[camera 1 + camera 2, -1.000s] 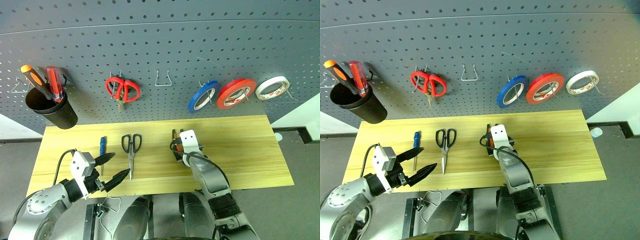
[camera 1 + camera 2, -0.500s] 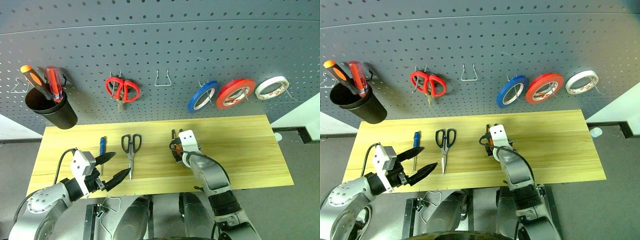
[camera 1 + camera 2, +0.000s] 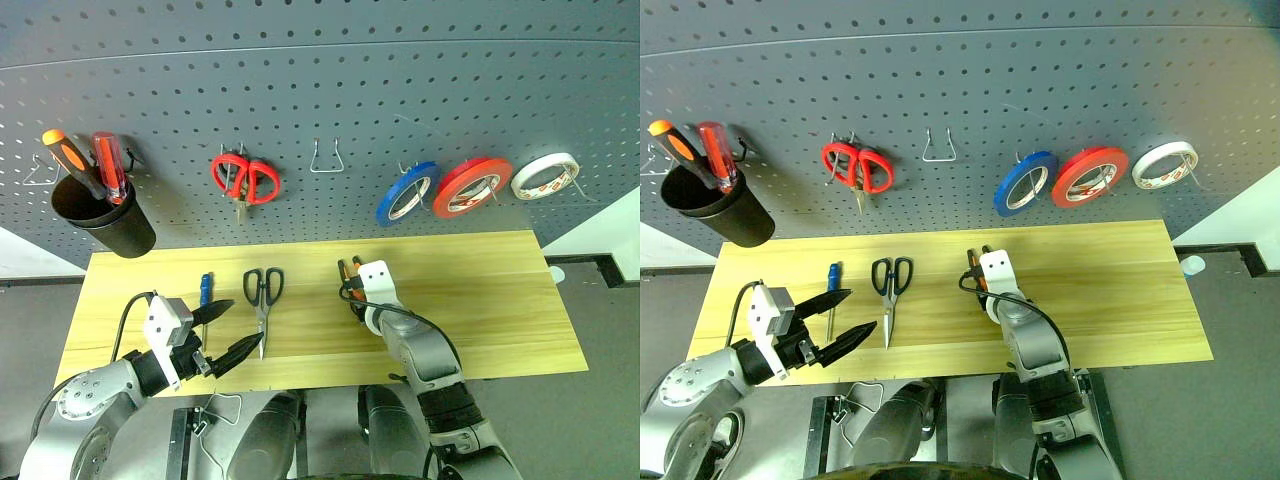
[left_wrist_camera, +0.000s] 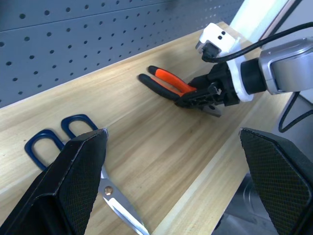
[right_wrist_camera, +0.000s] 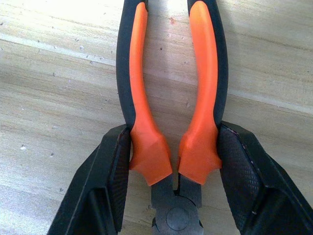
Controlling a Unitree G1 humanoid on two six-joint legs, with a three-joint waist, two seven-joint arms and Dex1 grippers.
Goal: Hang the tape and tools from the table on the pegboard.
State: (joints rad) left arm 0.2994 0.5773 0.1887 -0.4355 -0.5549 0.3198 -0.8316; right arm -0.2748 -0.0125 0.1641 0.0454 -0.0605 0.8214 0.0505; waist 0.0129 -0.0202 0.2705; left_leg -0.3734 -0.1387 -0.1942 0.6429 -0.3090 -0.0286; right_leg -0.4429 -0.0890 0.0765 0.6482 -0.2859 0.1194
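R tool (image 5: 171,161) down on counter (image 3: 480,290) at the pliers (image 5: 168,98), mid-counter. Both fingers (image 5: 105,181) pressed against outer sides of the orange-black handles near the pivot, pliers flat on the wood, handles pointing far toward pegboard (image 3: 320,90). Tool about half closed, clamped on pliers.

L tool (image 3: 225,335) at near-left edge of counter, fingers spread wide, nothing in it, hovering just near of the blue screwdriver (image 3: 205,290) and left of the dark-handled scissors (image 3: 263,300). Both lie flat on counter, left of pliers; scissors' blades point near.

Red tape (image 3: 470,186) on pegboard hook, upper right, btw blue roll (image 3: 406,193) and white roll (image 3: 545,175). Red scissors (image 3: 244,180) hang left of center, bare wire hook (image 3: 325,157) beside them at center. Black cup (image 3: 105,218) far left on board w/ orange screwdriver (image 3: 70,160) and red screwdriver (image 3: 108,165) in it.
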